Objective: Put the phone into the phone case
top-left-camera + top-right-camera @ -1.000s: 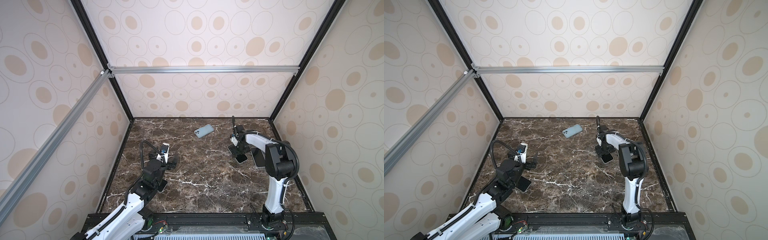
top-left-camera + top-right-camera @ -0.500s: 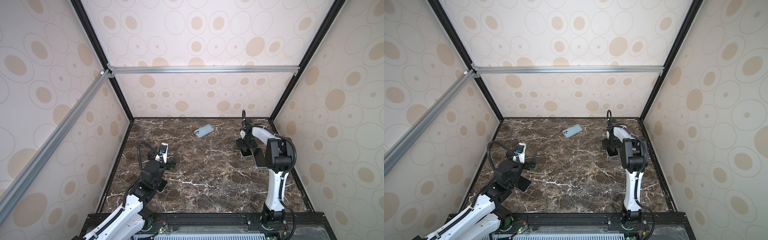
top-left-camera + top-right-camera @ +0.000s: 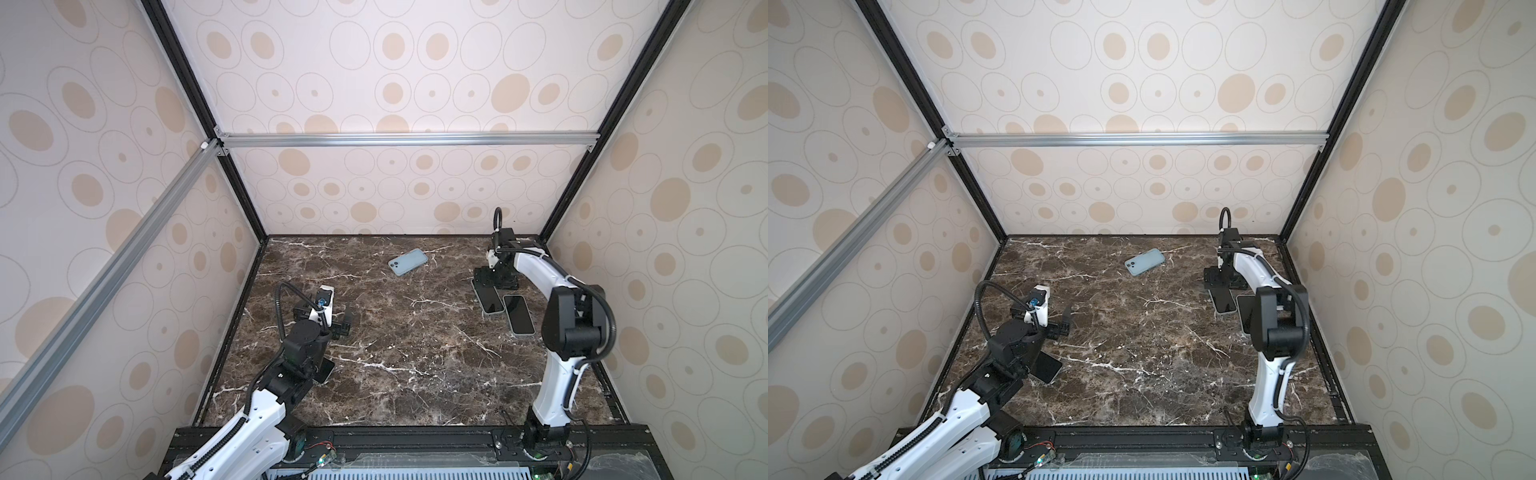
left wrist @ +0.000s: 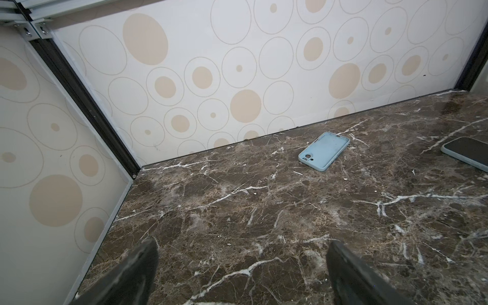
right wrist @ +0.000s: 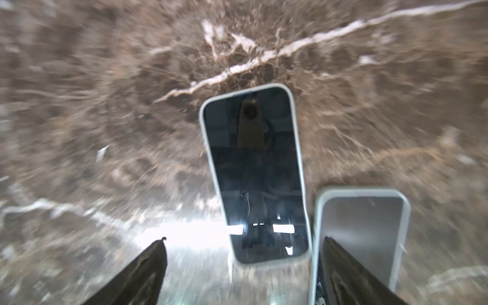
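Right hand (image 3: pixel 495 286) points down at the phone (image 3: pixel 490 302)'s far end, jaws wide apart, empty.

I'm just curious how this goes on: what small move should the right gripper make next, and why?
Probably lift up and clear. The right gripper stands open at the end of a phone lying flat on the marble table, close beside a second phone; the light blue phone case lies apart, near the back wall.

right wrist view: marble top (image 5: pixel 92 118) blurred | left wrist view: phone (image 4: pixel 468 151) cut off by edge
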